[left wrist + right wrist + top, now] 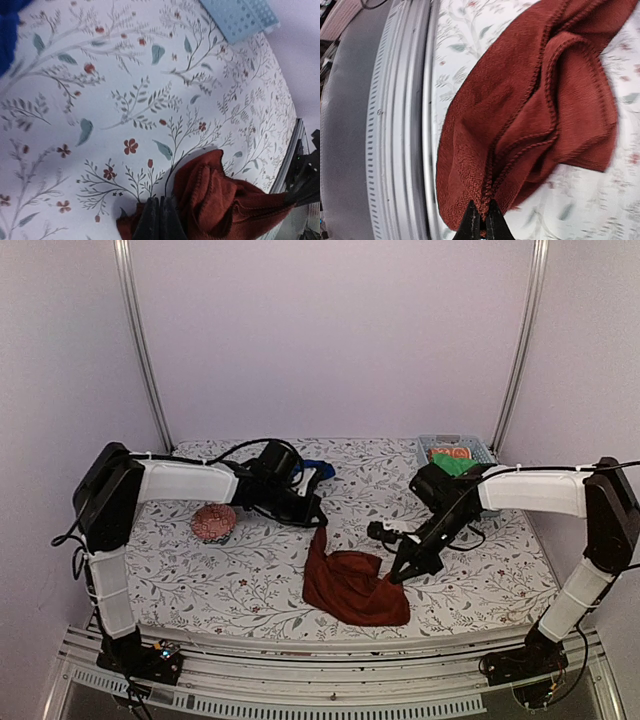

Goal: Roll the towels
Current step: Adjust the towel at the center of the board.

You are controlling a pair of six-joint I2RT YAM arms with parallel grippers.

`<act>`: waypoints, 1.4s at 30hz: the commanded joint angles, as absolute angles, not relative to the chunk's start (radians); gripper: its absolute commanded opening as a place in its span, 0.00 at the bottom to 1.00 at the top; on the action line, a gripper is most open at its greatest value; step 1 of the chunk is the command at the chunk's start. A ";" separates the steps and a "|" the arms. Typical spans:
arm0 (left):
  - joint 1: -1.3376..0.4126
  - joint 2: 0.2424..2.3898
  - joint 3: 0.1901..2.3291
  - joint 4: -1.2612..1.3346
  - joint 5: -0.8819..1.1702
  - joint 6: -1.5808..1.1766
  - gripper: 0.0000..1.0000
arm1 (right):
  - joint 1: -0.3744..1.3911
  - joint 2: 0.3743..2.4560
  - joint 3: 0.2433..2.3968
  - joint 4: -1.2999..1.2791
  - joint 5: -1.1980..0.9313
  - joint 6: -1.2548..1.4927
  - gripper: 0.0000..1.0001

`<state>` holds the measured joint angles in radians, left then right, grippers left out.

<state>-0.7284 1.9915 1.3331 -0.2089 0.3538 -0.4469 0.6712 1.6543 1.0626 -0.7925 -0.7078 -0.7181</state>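
Looking across a flower-printed table [250, 580], two robot arms reach in from the lower corners of the overhead view. At the left, a small round reddish patterned thing [213, 523] lies beside the left arm. Behind that arm, at upper centre, a blue towel [318, 470] lies bunched and partly hidden.

The left gripper [318, 518] sits at centre, its fingers pressed together on an edge of the red towel [355, 590], which rises to a peak beneath it. The wrist view shows cloth bulging on either side of the closed tips. The rest of the red towel lies crumpled at lower centre, near the table's front edge. At its right side the right gripper [400, 575] pinches a folded hem, fingers tight on it.

At upper right, a pale blue basket [480, 448] holds a green cloth [455, 465].

The towel looks light, soft and floppy, so it will likely sag wherever it is unsupported. Corners and the stitched hem seem the surest places to hold it, to stretch it flat before rolling.
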 commanded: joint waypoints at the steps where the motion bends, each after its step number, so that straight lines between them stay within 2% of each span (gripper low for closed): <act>1: -0.613 1.779 1.439 -0.239 0.234 -0.394 0.00 | 0.508 1.597 1.269 -0.890 -0.632 -0.769 0.02; 6: -0.539 1.601 1.523 -0.251 0.136 -0.362 0.00 | 0.380 1.509 1.496 -0.891 -0.569 -0.728 0.02; 9: -0.538 1.506 1.498 -0.231 0.147 -0.354 0.00 | 0.377 1.409 1.493 -0.839 -0.526 -0.707 0.03; 13: -0.545 1.378 1.305 -0.190 0.209 -0.420 0.00 | 0.379 1.286 1.349 -0.852 -0.588 -0.733 0.08; 16: -0.567 1.295 1.092 -0.137 0.279 -0.459 0.00 | 0.410 1.227 1.154 -0.903 -0.641 -0.762 0.18; 19: -0.607 1.254 0.911 -0.136 0.293 -0.473 0.00 | 0.497 1.196 0.980 -0.950 -0.645 -0.782 0.32; 22: -0.623 1.247 0.819 -0.192 0.247 -0.489 0.00 | 0.535 1.172 0.970 -0.983 -0.599 -0.838 0.37; 26: -0.624 1.198 0.777 -0.246 0.145 -0.498 0.00 | 0.532 1.173 1.043 -0.996 -0.569 -0.812 0.37; 30: -0.623 1.178 0.732 -0.191 0.151 -0.507 0.00 | 0.509 1.200 0.993 -0.880 -0.457 -0.746 0.35; 35: -0.622 1.184 0.747 -0.243 0.107 -0.500 0.00 | 0.365 1.325 1.015 -0.819 -0.440 -0.674 0.30; 38: -0.617 1.145 0.752 -0.322 -0.005 -0.505 0.00 | 0.318 1.366 1.048 -0.794 -0.397 -0.670 0.30; 42: -0.598 1.007 0.806 -0.553 -0.302 -0.555 0.00 | 0.262 1.374 1.077 -0.751 -0.332 -0.662 0.30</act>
<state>-0.6136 1.1408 0.7532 -0.3500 -0.0174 -0.5194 0.3031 1.3762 1.0142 -0.8181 -0.4030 -0.6922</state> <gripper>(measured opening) 0.011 0.301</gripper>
